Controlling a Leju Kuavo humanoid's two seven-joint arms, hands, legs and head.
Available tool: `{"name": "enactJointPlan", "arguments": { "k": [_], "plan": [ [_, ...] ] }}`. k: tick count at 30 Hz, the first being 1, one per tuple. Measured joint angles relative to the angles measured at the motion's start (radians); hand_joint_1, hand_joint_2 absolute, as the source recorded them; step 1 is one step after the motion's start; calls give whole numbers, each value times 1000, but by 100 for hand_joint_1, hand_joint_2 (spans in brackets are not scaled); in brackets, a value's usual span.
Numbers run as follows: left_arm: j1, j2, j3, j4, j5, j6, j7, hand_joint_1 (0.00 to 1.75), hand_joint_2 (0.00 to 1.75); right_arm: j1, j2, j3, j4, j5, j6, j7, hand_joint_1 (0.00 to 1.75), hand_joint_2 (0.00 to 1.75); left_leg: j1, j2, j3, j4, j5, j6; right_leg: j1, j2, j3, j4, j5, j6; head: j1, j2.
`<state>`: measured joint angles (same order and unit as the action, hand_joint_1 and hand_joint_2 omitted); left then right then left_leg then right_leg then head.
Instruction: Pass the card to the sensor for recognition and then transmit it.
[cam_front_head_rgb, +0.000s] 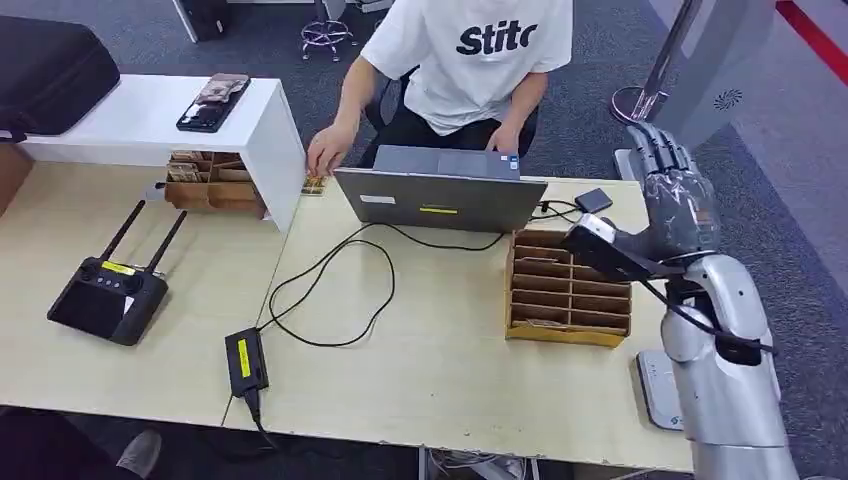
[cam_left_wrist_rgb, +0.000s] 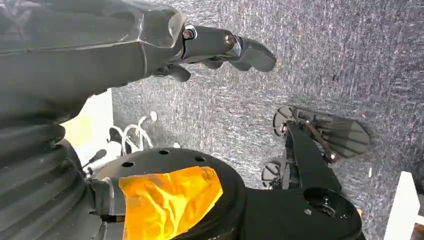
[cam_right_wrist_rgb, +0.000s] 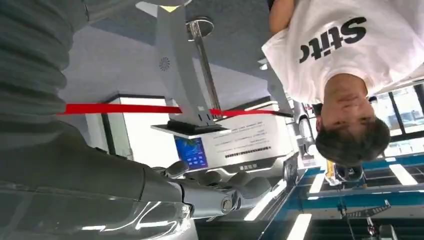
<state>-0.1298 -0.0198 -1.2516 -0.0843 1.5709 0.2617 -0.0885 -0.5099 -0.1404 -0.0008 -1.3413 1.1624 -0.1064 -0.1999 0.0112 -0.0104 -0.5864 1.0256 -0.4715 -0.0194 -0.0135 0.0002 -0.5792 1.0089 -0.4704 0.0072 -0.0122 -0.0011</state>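
Silver and ribbed grey, the robot's right hand (cam_front_head_rgb: 672, 195) is raised above the right edge of the pale wooden table (cam_front_head_rgb: 420, 370), fingers extended upward and close together, holding nothing that can be seen. Its wrist view looks out across the room rather than down at the table, with the fingers (cam_right_wrist_rgb: 235, 187) lying loosely side by side. The left hand (cam_left_wrist_rgb: 220, 47) hangs low over grey carpet, its dark fingers gently curled around nothing.

No card can be picked out for certain. The likeliest source is the tan cardboard slotted rack (cam_front_head_rgb: 568, 290), which sits just below and to the left of the right hand, its rows of slots running crosswise and its open side facing up. The contents of the slots are too small to tell. A small black square device (cam_front_head_rgb: 593, 199) on a cable, possibly the sensor, lies on the table beyond the rack, near the grey laptop (cam_front_head_rgb: 440, 190) where a person in a white printed T-shirt (cam_front_head_rgb: 470, 50) sits.

The right hand is clearly the nearer one; the coming move probably calls for it to descend and turn leftward toward the rack's slots, where stiff thin edges will demand a fine pinch.
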Motion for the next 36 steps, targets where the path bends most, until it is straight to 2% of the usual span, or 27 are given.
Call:
{"name": "enactJointPlan", "arguments": {
  "k": [6, 13, 26, 36],
  "plan": [
    [0, 0, 5, 0, 0, 1, 0, 0, 175, 22, -11, -10, -1, 0, -1, 0, 0, 175, 0, 0, 0, 0, 0, 0, 0, 0, 0, 0, 0, 0, 0, 0],
    [1, 0, 7, 0, 0, 5, 0, 0, 175, 65, -34, -58, 31, 32, -27, 7, 0, 175, 0, 0, -1, 0, 0, 0, 0, 0, 0, 0, 0, 0, 0, 0],
    [0, 1, 6, 0, 0, 4, 1, 0, 175, 63, -47, -114, 274, 79, -55, 26, 0, 175, 0, 0, -1, 0, 0, 0, 0, 0, 0, 0, 0, 0, 0, 0],
    [-2, 2, 5, 0, -3, -2, 1, 0, 175, 13, -36, -128, 391, 96, -57, 35, 0, 175, 0, 0, -1, 0, 0, 0, 0, -1, 0, 0, 0, 0, 0, 0]
  ]
}}
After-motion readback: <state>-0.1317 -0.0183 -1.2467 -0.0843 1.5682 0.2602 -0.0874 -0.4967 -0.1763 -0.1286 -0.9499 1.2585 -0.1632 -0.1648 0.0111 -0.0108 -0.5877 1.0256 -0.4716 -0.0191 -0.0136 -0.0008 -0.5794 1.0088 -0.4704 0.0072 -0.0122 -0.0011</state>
